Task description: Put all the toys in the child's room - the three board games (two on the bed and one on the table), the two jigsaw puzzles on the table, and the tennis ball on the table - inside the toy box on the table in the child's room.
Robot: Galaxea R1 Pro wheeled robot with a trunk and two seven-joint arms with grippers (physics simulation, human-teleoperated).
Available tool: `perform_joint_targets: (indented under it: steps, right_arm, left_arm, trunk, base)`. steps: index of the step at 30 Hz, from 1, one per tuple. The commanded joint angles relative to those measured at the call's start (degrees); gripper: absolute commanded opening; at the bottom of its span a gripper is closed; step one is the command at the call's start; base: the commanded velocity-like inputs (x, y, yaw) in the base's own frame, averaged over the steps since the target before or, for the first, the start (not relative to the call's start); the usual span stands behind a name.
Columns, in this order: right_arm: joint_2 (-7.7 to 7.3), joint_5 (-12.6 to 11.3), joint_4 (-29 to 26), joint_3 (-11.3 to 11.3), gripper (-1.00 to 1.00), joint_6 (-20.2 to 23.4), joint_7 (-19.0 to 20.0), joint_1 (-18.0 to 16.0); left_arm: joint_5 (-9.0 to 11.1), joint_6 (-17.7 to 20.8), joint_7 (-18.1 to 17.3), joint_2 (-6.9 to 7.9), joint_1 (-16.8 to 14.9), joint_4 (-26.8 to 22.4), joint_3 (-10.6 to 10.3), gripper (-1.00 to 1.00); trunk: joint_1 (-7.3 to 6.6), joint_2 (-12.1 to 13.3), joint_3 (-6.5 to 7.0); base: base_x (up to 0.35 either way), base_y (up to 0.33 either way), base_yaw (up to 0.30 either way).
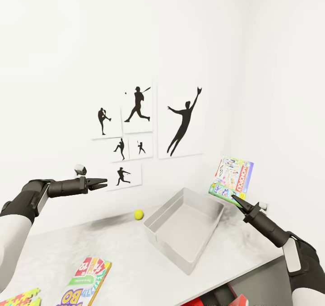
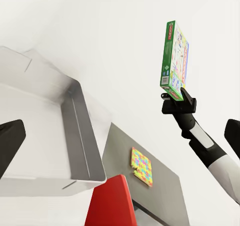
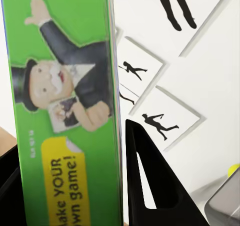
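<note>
My right gripper (image 1: pixel 236 199) is shut on the lower edge of a white, green-edged board game (image 1: pixel 233 177), held upright in the air just past the far right corner of the toy box (image 1: pixel 185 227). That game's green edge (image 3: pixel 65 111) sits against a black finger (image 3: pixel 150 186). The pale grey toy box is an empty tray on the table (image 1: pixel 113 247). A yellow tennis ball (image 1: pixel 138 214) lies beside its far left corner. A second board game (image 1: pixel 88 281) and a jigsaw puzzle (image 1: pixel 20 298) lie at the table's near left. My left gripper (image 1: pixel 100 183) hovers open above the table, left of the ball.
Black baseball silhouette pictures (image 1: pixel 137 130) hang on the white wall behind the table. The left wrist view shows another jigsaw puzzle (image 2: pixel 141 166) on a lower grey surface beside the toy box wall (image 2: pixel 82 131), with a red object (image 2: pixel 112 201) below. Red items (image 1: pixel 237 298) sit under the table.
</note>
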Motion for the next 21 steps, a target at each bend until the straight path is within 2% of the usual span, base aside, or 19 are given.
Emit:
perform_joint_targets:
  steps: [1,18,21]
  right_arm:
    - [0.0,-0.16,0.02,-0.05,-1.0,0.36,0.08,-0.03]
    - [0.18,0.26,0.08,0.06,-1.0,0.09,-0.43,0.01]
    - [0.15,0.63,-0.44,-0.92,-1.0,0.06,0.55,0.99]
  left_arm:
    - [-0.14,0.61,-0.28,0.0,-0.01,0.0,0.05,1.0]
    - [-0.14,0.61,-0.28,0.0,-0.01,0.0,0.05,1.0]
    - [-0.92,-0.36,0.41,-0.98,0.98,0.98,-0.38,1.0]
  trunk:
    - [0.02,-0.05,-0.04]
    - [0.02,-0.05,-0.93]
    - [0.02,-0.05,-0.93]
  base:
    - [0.005,0.0,-0.021]
    - [0.001,0.0,-0.003]
    - [0.0,0.0,0.0]
